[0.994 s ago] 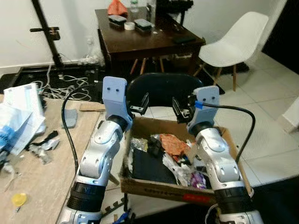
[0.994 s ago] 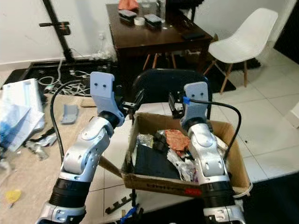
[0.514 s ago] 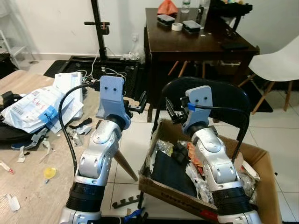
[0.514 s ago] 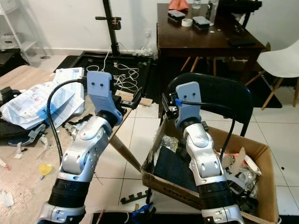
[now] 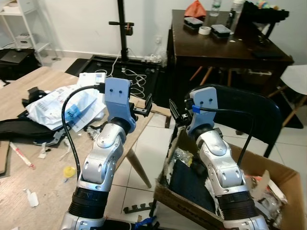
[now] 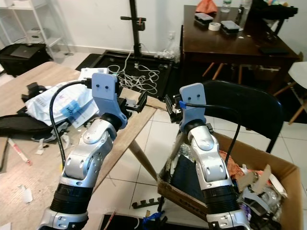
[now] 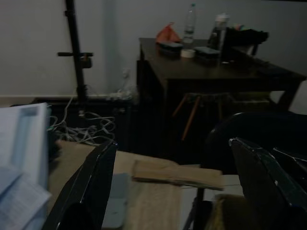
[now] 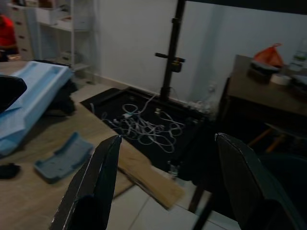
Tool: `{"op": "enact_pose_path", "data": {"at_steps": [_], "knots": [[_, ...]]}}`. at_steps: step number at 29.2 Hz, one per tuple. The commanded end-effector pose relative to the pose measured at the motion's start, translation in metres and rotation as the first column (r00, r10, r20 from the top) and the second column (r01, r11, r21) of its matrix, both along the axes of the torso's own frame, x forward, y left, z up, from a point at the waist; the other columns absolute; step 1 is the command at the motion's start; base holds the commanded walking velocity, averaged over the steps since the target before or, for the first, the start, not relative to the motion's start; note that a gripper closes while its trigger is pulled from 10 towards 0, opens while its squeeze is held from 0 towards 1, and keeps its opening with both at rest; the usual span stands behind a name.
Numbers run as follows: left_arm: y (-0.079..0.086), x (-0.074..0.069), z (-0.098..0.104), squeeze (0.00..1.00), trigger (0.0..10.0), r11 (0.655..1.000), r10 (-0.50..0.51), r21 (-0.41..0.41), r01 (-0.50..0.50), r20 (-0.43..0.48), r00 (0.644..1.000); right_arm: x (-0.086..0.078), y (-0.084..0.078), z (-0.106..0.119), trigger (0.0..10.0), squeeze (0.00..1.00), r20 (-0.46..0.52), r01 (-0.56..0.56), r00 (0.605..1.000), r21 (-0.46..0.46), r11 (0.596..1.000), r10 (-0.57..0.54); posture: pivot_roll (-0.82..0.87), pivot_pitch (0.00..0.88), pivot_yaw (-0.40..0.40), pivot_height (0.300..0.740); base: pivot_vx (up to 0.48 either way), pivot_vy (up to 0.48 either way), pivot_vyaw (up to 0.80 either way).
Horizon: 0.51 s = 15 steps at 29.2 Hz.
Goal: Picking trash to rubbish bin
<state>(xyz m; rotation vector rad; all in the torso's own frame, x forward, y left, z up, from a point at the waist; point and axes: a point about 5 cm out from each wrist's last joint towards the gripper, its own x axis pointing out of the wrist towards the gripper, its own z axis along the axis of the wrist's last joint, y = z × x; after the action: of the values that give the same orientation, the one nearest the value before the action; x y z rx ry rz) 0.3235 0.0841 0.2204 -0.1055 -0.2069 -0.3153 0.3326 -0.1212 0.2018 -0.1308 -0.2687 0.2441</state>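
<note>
A wooden table (image 5: 29, 177) on my left carries scattered litter: blue-and-white plastic mailers (image 5: 62, 103), a yellow scrap (image 5: 70, 170), a red-and-white stick (image 5: 21, 155) and small wrappers (image 5: 29, 197). A cardboard box (image 5: 280, 168) stuffed with rubbish stands on the seat of a black chair at the lower right. Both arms are raised before my chest, over the gap between table and box. My left gripper (image 5: 145, 108) is open and holds nothing; the left wrist view shows its fingers (image 7: 86, 191) wide apart. My right gripper (image 5: 176, 112) is open and holds nothing too.
The black chair's back stands right behind the box. Beyond it is a dark wooden table (image 5: 225, 48) with small items. A black stand (image 5: 122, 33) and white cables (image 5: 134, 76) are on the floor ahead. A black bag (image 5: 14, 127) lies on the table.
The camera has swung left: the littered wooden table has come into view and the box has slid to the lower right. Both arms keep the same raised, open pose.
</note>
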Motion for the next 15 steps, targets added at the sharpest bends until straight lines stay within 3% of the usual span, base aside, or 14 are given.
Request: {"op": "enact_pose_path", "data": {"at_steps": [1, 15], "knots": [[0.0011, -0.0021, -0.0018, 0.00, 10.0, 1.000, 0.007, 0.002, -0.007, -0.003, 1.000, -0.0001, 0.0029, -0.0027, 10.0, 0.00, -0.007, -0.010, 1.000, -0.002, 1.000, 0.010, 0.00, 0.020, -0.013, 0.740, 0.000, 0.000, 0.80], [-0.0009, -0.0030, -0.0030, 0.00, 10.0, 1.000, -0.003, 0.005, 0.003, -0.007, 1.000, 0.0006, 0.0011, -0.0017, 10.0, 0.00, -0.004, -0.007, 1.000, -0.003, 1.000, 0.007, 0.01, 0.021, -0.014, 0.740, 0.000, 0.000, 0.80]]}}
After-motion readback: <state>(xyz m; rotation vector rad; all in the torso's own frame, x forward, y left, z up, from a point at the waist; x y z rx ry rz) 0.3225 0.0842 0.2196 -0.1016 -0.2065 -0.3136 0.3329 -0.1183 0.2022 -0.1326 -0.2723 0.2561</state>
